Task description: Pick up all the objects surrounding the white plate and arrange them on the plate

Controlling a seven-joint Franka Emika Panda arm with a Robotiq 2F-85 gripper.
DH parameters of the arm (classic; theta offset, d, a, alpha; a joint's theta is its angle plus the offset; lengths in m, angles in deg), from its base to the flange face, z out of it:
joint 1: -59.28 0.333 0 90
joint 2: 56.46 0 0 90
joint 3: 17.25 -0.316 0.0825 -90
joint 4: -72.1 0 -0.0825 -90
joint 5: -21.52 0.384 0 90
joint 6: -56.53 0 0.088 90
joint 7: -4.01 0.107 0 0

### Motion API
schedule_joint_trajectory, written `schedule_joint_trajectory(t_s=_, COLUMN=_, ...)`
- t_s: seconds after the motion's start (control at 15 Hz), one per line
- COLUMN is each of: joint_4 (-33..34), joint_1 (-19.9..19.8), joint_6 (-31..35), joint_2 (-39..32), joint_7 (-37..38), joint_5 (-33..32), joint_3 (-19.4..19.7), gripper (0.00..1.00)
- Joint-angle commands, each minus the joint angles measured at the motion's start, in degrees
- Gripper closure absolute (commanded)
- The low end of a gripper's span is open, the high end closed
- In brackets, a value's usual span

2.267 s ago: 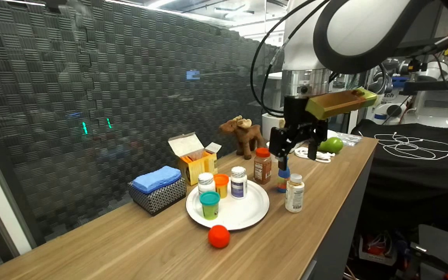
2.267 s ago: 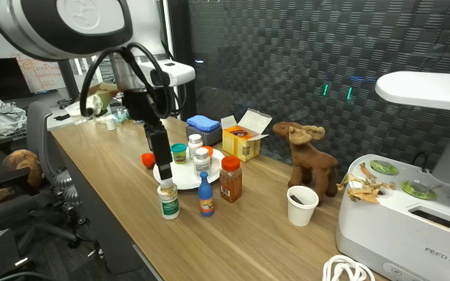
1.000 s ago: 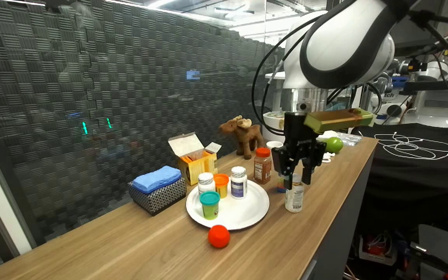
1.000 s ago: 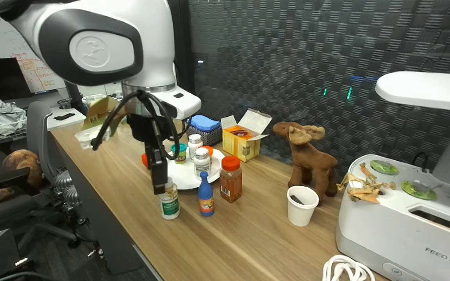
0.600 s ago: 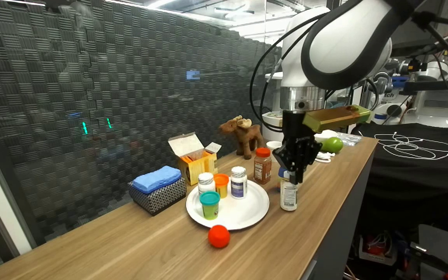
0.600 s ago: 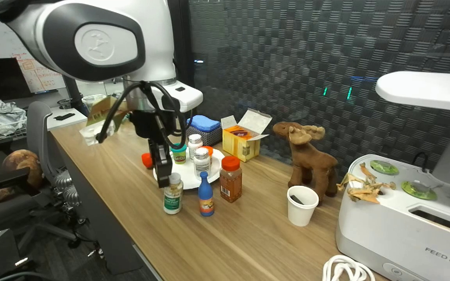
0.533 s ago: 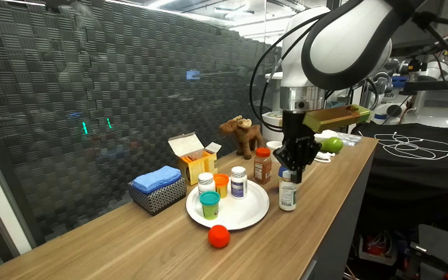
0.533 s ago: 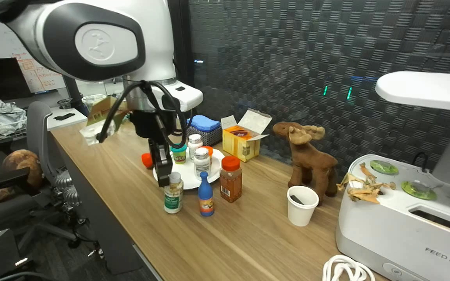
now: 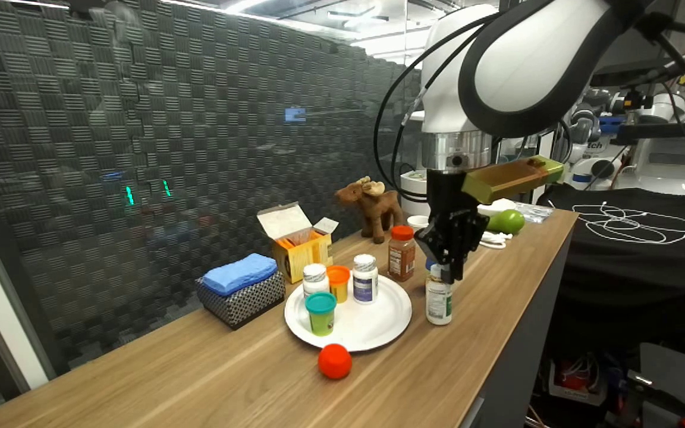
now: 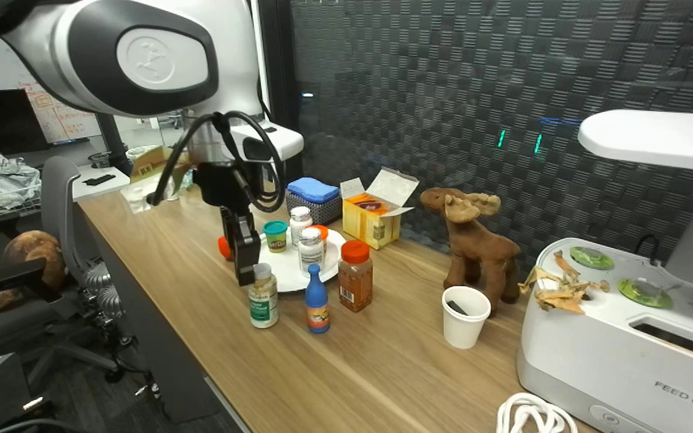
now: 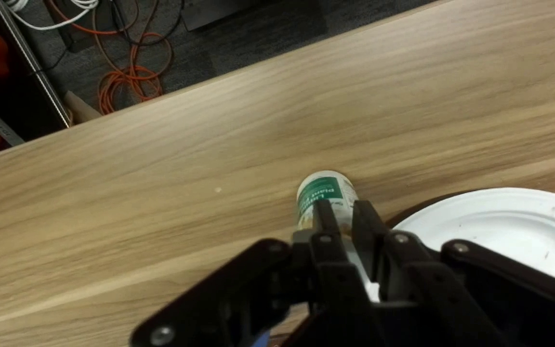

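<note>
My gripper (image 11: 342, 207) is starting to open at the grey cap of a white bottle with a green label (image 10: 263, 307); the cap sits off-centre, partly behind one finger. It stands nearly upright, and its base touches the table. Beside it is the white plate (image 9: 381, 327), carrying two white-capped bottles (image 9: 365, 282), an orange-lidded tub (image 9: 338, 285) and a green-lidded tub (image 9: 321, 321). Off the plate stand a blue bottle (image 10: 317, 304) and a red-capped jar (image 10: 355, 279). A small red piece (image 9: 335, 361) lies by the plate's near rim in an exterior view.
Near the plate are an open yellow box (image 9: 304, 261) and a dark patterned box with a blue top (image 9: 241, 291). A brown toy moose (image 10: 476, 240), a white cup (image 10: 465, 325) and a white planter (image 10: 593, 349) stand farther along. The bottle is near the table's open edge.
My gripper came down over the green-labelled bottle and closed, nudging it sideways. Since then the cap has shifted along with the gripper, and the label has turned slightly.
</note>
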Motion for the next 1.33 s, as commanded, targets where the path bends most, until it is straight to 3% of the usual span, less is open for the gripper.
schedule_joint_trajectory(t_s=0.0, joint_4=1.1, joint_1=1.0, joint_6=-3.1, joint_2=1.6, joint_7=0.9, joint_5=-1.9, joint_3=-0.9, gripper=0.51)
schedule_joint_trajectory(t_s=0.47, joint_4=2.5, joint_1=1.1, joint_6=-2.7, joint_2=0.3, joint_7=-0.1, joint_5=-4.9, joint_3=-1.1, gripper=0.00)
schedule_joint_trajectory(t_s=1.27, joint_4=4.4, joint_1=0.7, joint_6=1.0, joint_2=-3.1, joint_7=-3.1, joint_5=-4.0, joint_3=-0.1, gripper=0.00)
